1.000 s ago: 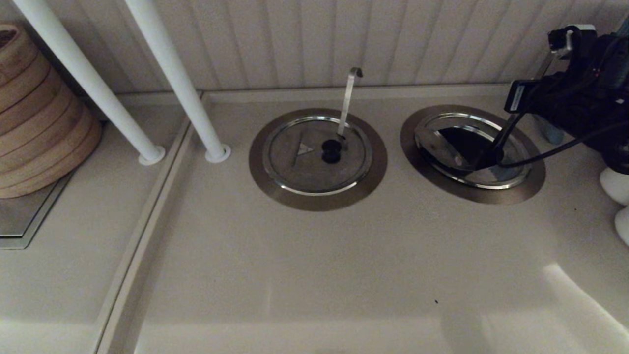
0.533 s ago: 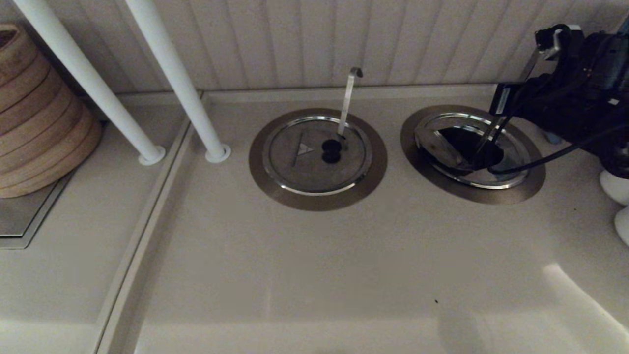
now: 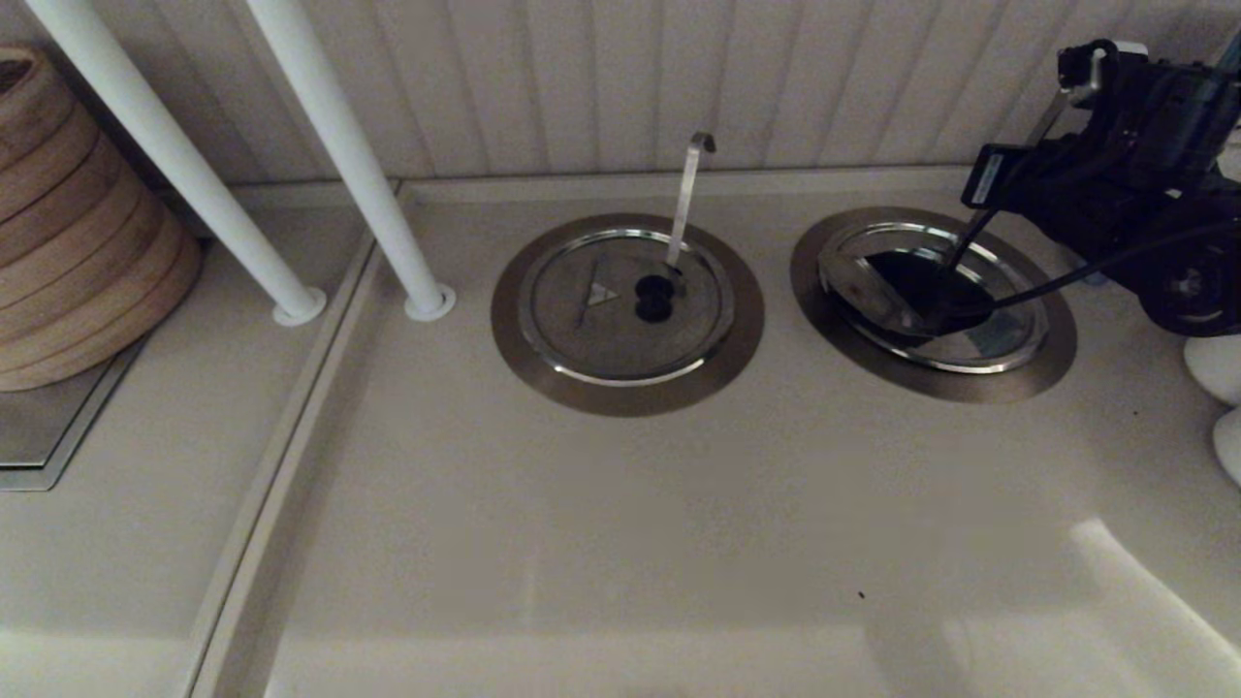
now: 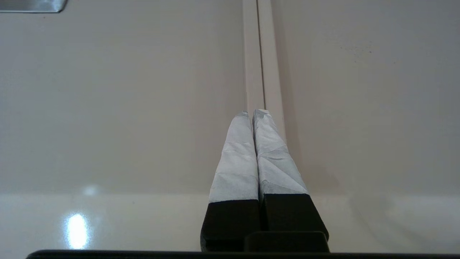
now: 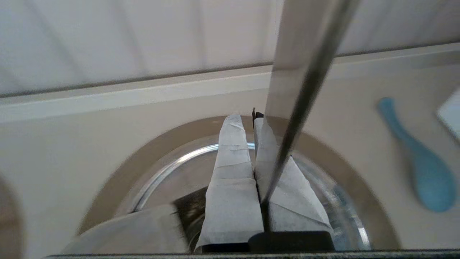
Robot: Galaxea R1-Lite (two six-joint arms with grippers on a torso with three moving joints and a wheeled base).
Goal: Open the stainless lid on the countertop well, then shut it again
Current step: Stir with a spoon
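Two grippers, both pinched shut — the right gripper hangs over the stainless lid, gripping a straight utensil handle. The left gripper sits parked above bare counter.

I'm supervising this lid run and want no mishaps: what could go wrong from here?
The right gripper, shut, holds the straight utensil handle; moving sideways could drag it along. The arm's black cable hangs across the stainless lid and might snag on that handle.
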